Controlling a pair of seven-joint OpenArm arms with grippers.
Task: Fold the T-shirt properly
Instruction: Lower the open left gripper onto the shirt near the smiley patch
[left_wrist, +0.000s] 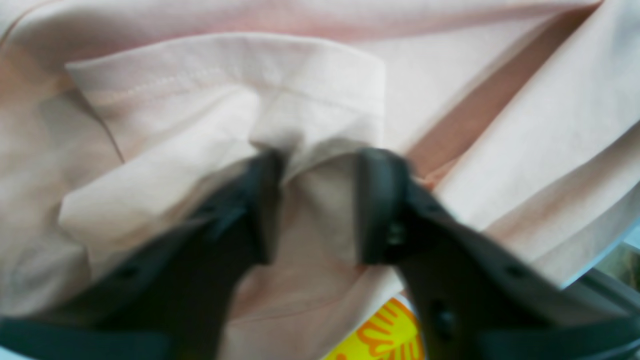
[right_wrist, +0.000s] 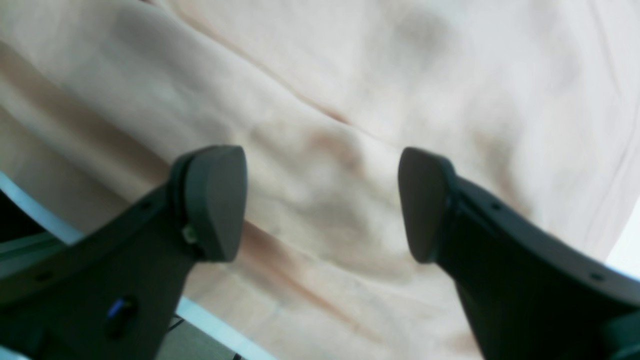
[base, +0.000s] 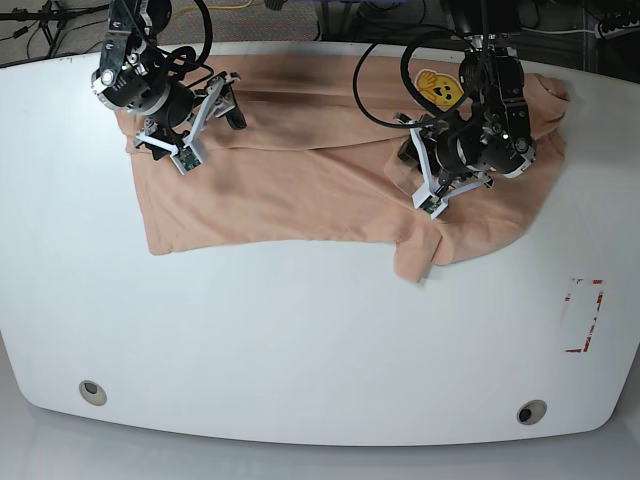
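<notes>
Left gripper (left_wrist: 317, 200) — black two-fingered pincer, jaws partly drawn in; whether any cloth is clamped between the fingertips cannot be told, the wrist picture being blurred.

Right gripper (right_wrist: 322, 200) — jaws spread wide, nothing between them; tips hanging well above smooth, faintly creased cloth.

T-shirt (base: 300, 180) — large soft peach-pink cotton garment with short sleeves, lying across the far half of the white rounded table (base: 300, 340), from near the far left corner to near the far right corner; left part flat, right part rumpled, with one lobe of cloth reaching toward the table's middle.

Emblem (base: 437, 87) — small yellow printed figure with orange lines near the far edge; its lower part shows at the bottom of the left wrist view (left_wrist: 385, 335); no lettering readable.

Base view only: red rectangular outline marking (base: 583, 315) near the table's right edge; two round metal fittings (base: 92, 391) near the near edge; black cables behind the far edge.

Left wrist view only: a stitched hem on a loose fold.
</notes>
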